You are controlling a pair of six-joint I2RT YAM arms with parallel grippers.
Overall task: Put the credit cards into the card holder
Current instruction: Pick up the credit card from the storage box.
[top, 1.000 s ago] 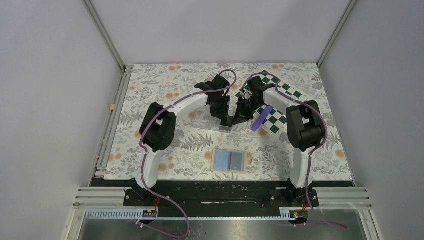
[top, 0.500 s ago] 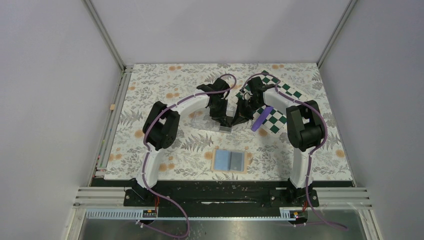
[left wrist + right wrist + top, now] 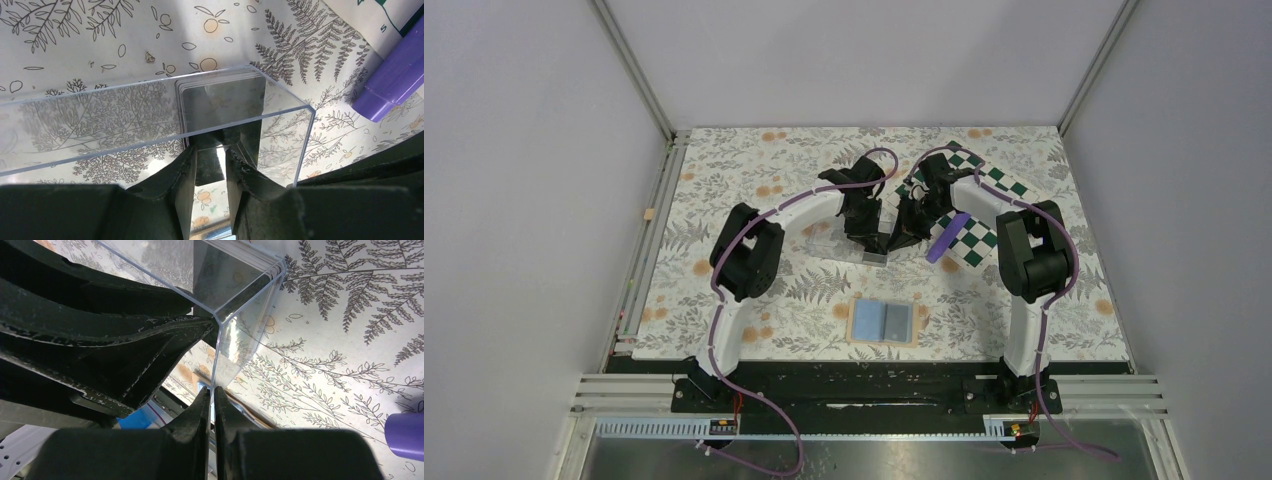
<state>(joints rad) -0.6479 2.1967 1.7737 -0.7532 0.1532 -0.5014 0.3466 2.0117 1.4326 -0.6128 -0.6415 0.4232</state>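
Observation:
A clear plastic box lies mid-table with a stack of dark credit cards standing at its right end; the same cards show in the right wrist view. My left gripper is inside the open box at the stack, jaws a little apart. A dark card face shows in the gap, but no grip is visible. My right gripper is shut on the thin wall of the box at its corner. The card holder lies open near the front, blue-grey inside up.
A purple marker lies just right of both grippers, on the edge of a green-and-white chequered mat. The marker is close to the box's right end. The table has a floral cloth.
The left arm has lowered its gripper slightly. The right arm, the box and the card holder have stayed put.

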